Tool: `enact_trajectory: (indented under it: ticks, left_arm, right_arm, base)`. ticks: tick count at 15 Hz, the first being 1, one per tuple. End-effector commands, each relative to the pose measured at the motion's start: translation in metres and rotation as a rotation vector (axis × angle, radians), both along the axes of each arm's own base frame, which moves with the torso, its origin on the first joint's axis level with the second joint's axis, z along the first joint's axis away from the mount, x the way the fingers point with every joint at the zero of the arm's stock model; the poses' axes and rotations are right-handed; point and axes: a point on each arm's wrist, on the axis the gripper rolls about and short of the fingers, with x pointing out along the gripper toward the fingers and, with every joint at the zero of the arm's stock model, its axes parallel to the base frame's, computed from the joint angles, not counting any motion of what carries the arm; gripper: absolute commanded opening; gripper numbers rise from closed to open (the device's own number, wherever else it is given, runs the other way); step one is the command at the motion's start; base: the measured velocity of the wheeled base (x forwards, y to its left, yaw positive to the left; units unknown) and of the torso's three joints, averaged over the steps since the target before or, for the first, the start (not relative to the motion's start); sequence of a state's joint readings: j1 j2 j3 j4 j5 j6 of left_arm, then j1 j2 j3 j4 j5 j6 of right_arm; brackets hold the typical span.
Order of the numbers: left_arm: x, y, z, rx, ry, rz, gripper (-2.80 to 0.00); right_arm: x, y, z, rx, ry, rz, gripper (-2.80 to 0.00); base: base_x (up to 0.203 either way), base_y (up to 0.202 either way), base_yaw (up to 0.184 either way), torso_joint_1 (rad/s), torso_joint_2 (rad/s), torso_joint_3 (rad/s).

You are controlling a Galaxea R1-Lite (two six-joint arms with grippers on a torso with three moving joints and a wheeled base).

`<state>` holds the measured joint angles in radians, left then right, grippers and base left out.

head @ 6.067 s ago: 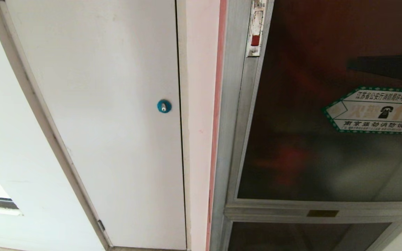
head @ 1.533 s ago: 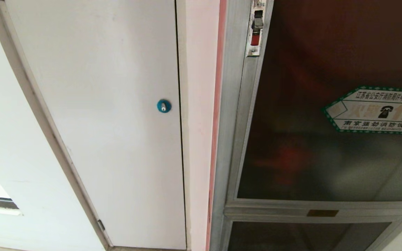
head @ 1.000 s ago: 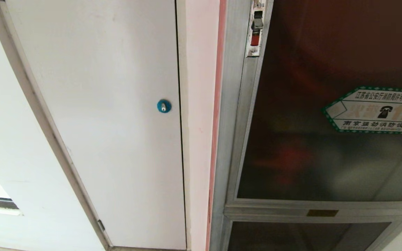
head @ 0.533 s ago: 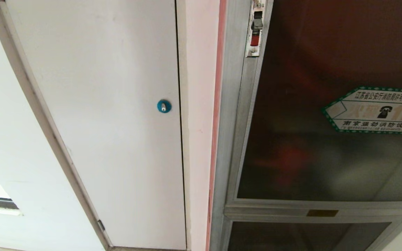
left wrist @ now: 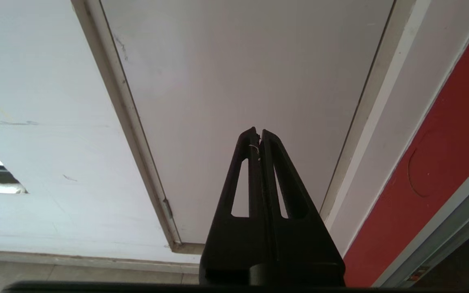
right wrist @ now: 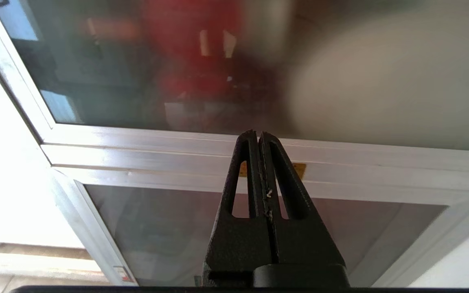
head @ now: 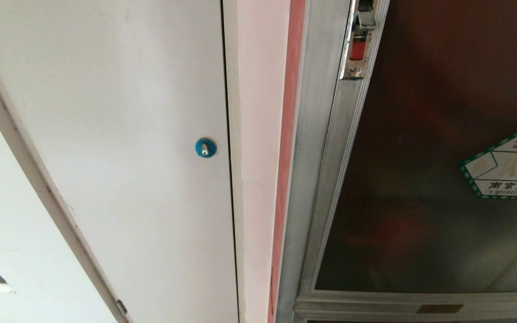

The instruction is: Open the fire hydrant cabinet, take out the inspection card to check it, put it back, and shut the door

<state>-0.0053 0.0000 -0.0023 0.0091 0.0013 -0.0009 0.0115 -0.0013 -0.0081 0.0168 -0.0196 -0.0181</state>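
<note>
Door [head: 429, 179] sits right of the white panel [head: 106, 134], flush in the cabinet [head: 312, 179] frame. Glass in a thin aluminium frame: likely stiff, slick, fragile, so don't push on the pane. Best purchase looks like the latch [head: 357, 45] with the red insert at the door's left edge. Head view shows latch and sticker [head: 507, 168] but no arms. Right gripper [right wrist: 257, 134] is clamped together, holding nothing, near the rail below the pane. Left gripper [left wrist: 257, 132] likewise, parked facing the panel. Card not visible.
</note>
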Motion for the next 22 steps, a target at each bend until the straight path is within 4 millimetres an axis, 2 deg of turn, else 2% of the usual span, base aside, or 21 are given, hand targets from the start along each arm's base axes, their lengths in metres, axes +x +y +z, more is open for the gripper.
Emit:
enact_trajectory:
  ticks: [1, 4, 6, 7, 9, 10, 12, 14, 15, 17, 18, 22]
  left_arm:
    - [0.000, 0.000, 0.000, 0.001, 0.001, 0.001, -2.80]
    - [-0.001, 0.000, 0.004, 0.002, -0.021, 0.001, -2.80]
    - [-0.009, 0.000, 0.038, 0.003, -0.107, -0.019, -2.80]
    - [-0.010, -0.001, 0.060, 0.005, -0.118, -0.051, -2.80]
    - [0.002, -0.003, 0.118, 0.008, -0.112, -0.151, -2.80]
    - [0.016, -0.005, 0.152, 0.004, -0.105, -0.225, -2.80]
    - [0.057, -0.009, 0.220, -0.016, -0.113, -0.386, -2.80]
    - [0.098, -0.021, 0.277, -0.032, -0.150, -0.592, -2.80]
    - [0.115, -0.036, 0.296, -0.045, -0.159, -0.743, -2.80]
    - [0.136, -0.072, 0.315, -0.069, -0.149, -0.985, -2.80]
    - [0.148, -0.093, 0.317, -0.078, -0.123, -1.077, -2.80]
    - [0.174, -0.151, 0.305, -0.075, -0.027, -1.249, -2.80]
  right_arm:
    - [0.000, 0.000, 0.000, 0.000, 0.002, 0.000, -2.80]
    - [0.000, 0.000, 0.000, 0.008, 0.000, 0.000, -2.80]
    - [0.000, 0.000, 0.000, 0.009, 0.000, -0.001, -2.80]
    - [0.000, 0.000, 0.000, 0.009, 0.002, 0.000, -2.80]
    - [0.000, 0.000, 0.000, 0.019, -0.001, 0.000, -2.80]
    - [0.000, 0.000, 0.000, 0.016, 0.000, 0.000, -2.80]
    - [0.000, 0.000, 0.000, 0.013, 0.002, 0.000, -2.80]
    - [0.000, 0.000, 0.000, 0.013, 0.003, 0.002, -2.80]
    - [0.000, 0.000, 0.000, 0.013, 0.002, 0.002, -2.80]
    - [0.000, 0.000, 0.000, 0.013, 0.003, 0.001, -2.80]
    - [0.000, 0.000, 0.000, 0.015, 0.003, 0.000, -2.80]
    - [0.000, 0.000, 0.000, 0.015, 0.002, 0.000, -2.80]
  base:
    - [0.000, 0.000, 0.000, 0.000, 0.00, 0.000]
    - [0.000, 0.000, 0.000, 0.000, 0.00, 0.000]
    - [0.000, 0.000, 0.000, 0.000, 0.00, 0.000]
    - [0.000, 0.000, 0.000, 0.000, 0.00, 0.000]
    - [0.000, 0.000, 0.000, 0.000, 0.00, 0.000]
    - [0.000, 0.000, 0.000, 0.000, 0.00, 0.000]
    - [0.000, 0.000, 0.000, 0.000, 0.00, 0.000]
    - [0.000, 0.000, 0.000, 0.000, 0.00, 0.000]
    - [0.000, 0.000, 0.000, 0.000, 0.00, 0.000]
    - [0.000, 0.000, 0.000, 0.000, 0.00, 0.000]
    - [0.000, 0.000, 0.000, 0.000, 0.00, 0.000]
    - [0.000, 0.000, 0.000, 0.000, 0.00, 0.000]
